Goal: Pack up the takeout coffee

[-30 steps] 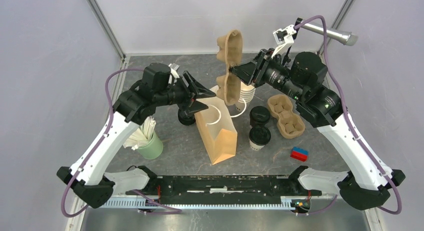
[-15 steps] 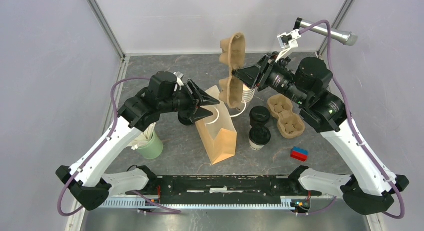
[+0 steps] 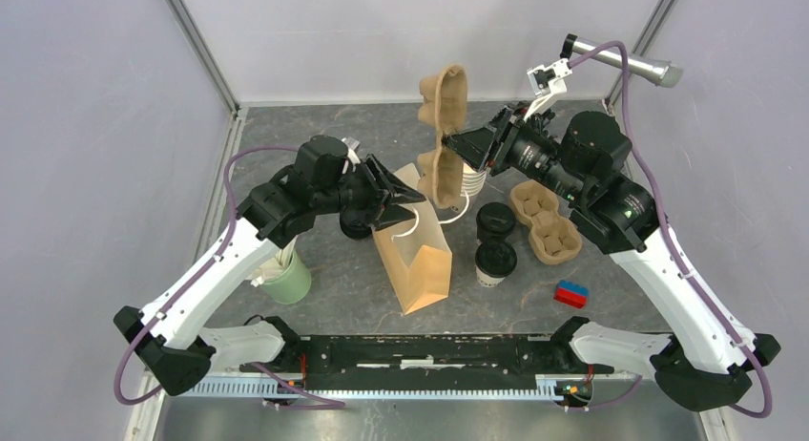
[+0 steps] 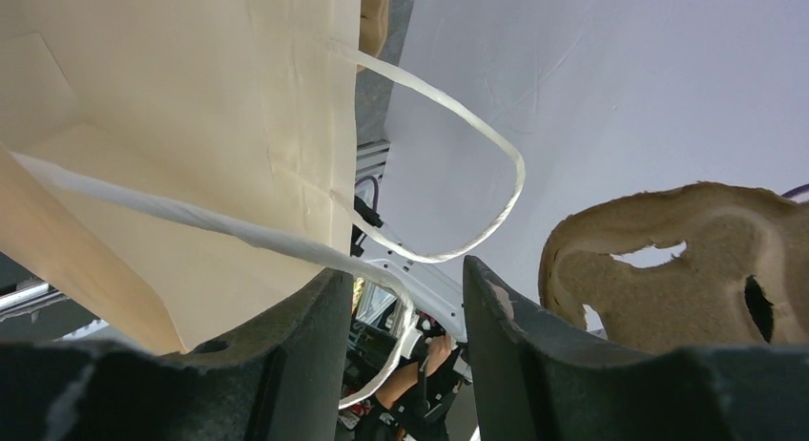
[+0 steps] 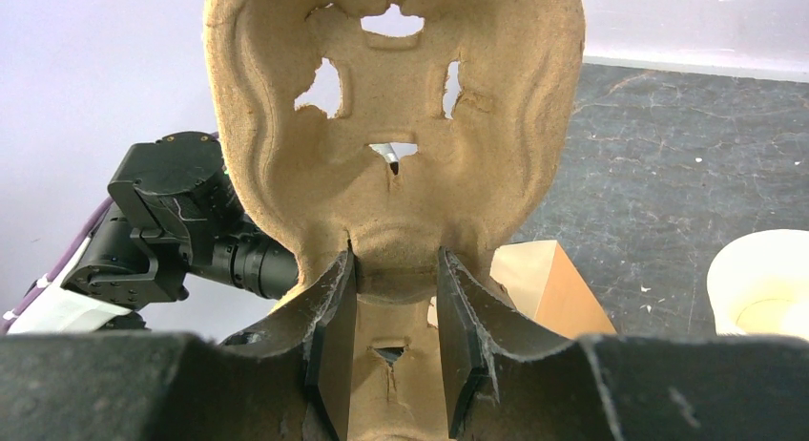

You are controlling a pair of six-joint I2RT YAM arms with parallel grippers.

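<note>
Overhead, two lidded coffee cups (image 3: 495, 260) stand on the mottled grey tabletop (image 3: 334, 298), right of the paper bag (image 3: 417, 260), pale walls (image 3: 382, 31) around. Left wrist: my left gripper (image 4: 405, 279) stands spread, bag handle (image 4: 446, 99) between. Right wrist: my right gripper (image 5: 393, 269) pinches the pulp carrier (image 5: 382, 107).

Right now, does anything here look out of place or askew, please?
Yes: the pulp cup carrier hangs on edge in the air, pinched at its middle by the right gripper, near the paper bag.
</note>
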